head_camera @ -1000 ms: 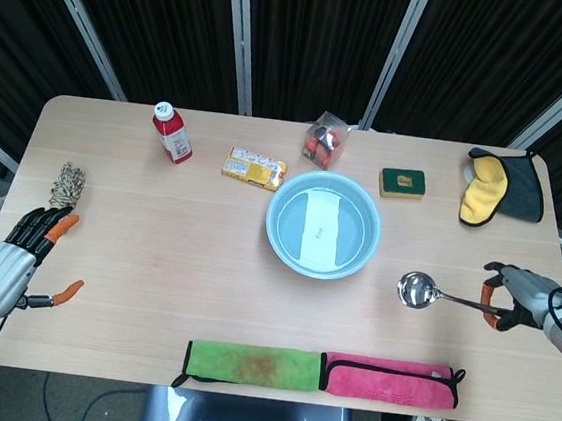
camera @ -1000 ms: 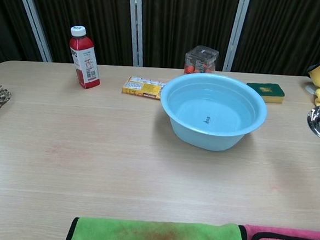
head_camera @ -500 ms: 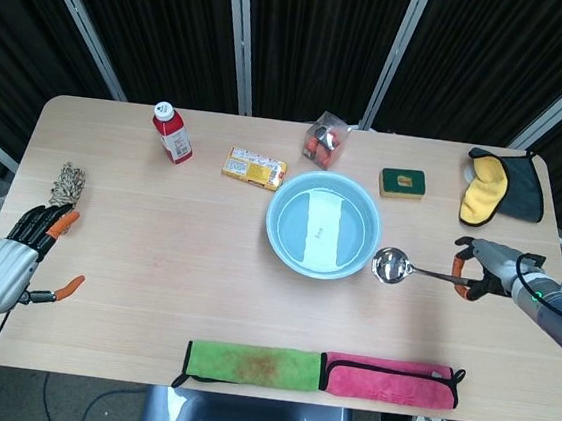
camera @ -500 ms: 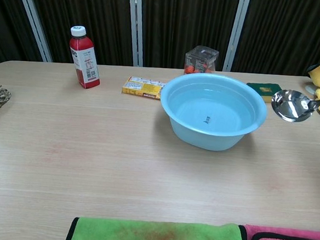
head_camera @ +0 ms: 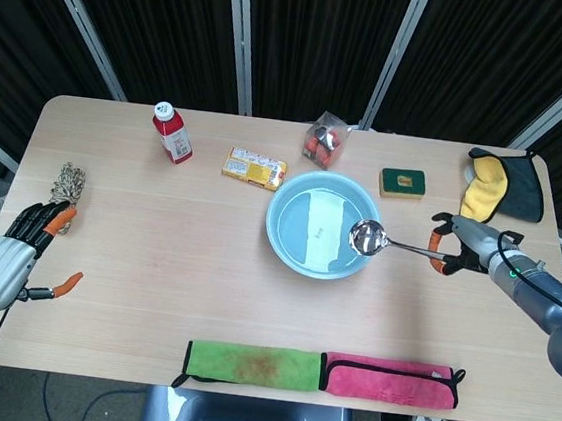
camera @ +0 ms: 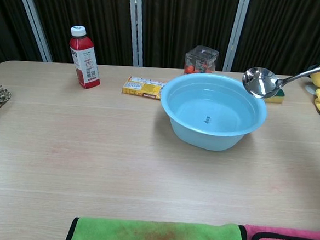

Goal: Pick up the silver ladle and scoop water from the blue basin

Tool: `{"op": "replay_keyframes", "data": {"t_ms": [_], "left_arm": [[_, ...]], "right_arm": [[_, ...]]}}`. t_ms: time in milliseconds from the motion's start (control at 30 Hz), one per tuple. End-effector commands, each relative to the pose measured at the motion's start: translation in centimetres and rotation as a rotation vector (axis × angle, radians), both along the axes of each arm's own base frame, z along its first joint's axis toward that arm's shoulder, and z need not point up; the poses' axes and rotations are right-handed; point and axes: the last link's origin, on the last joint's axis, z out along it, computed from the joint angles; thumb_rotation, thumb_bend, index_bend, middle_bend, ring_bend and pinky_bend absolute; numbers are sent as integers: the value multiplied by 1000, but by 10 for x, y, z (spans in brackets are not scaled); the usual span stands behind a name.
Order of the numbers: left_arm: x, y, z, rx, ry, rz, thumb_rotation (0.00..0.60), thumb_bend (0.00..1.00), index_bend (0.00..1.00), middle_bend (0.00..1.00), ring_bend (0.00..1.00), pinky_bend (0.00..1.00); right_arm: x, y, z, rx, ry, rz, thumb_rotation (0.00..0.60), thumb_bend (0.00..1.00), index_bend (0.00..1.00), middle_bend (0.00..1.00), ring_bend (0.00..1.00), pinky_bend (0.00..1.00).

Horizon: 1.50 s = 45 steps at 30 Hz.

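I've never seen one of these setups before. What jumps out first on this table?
The eye goes first to the silver ladle, held by its handle in the robot's right hand, its bowl raised over the right rim of the blue basin of water at the table's middle. Next come the bright green towel and pink towel along the near edge.

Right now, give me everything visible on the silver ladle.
The silver ladle is shiny metal with a round mirror-like bowl and a long thin handle. It is off the table: the right robot hand grips the far end of the handle, which runs roughly level toward the bowl in the head view. The bowl hangs above the right rim of the round light-blue plastic basin, clear of the water in the chest view. Whether the bowl holds any water cannot be told.
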Motion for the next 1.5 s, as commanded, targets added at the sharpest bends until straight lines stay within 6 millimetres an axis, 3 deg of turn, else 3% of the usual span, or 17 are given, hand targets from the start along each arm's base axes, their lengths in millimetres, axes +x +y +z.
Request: {"op": "replay_keyframes", "data": {"t_ms": [33, 367, 400, 900, 1500], "left_arm": [[-1, 1, 1, 0, -2, 3, 292, 279, 0, 0, 0, 0], [-1, 1, 1, -14, -14, 1, 291, 279, 0, 0, 0, 0], [-1, 1, 2, -16, -24, 4, 291, 279, 0, 0, 0, 0], [-7, 3, 13, -26, -67, 6, 291, 280, 0, 0, 0, 0], [-10, 6, 19, -43, -110, 8, 292, 279, 0, 0, 0, 0]], "right_arm": [[4, -6, -9, 9, -12, 8, 600, 669, 778, 62, 0, 0], [21, -13, -39, 50, -34, 56, 600, 669, 777, 62, 0, 0], [25, -15, -50, 63, -41, 65, 600, 669, 777, 62, 0, 0], [33, -30, -98, 57, -16, 83, 600, 669, 778, 62, 0, 0], [29, -40, -135, 65, 9, 61, 600, 669, 778, 62, 0, 0]]}}
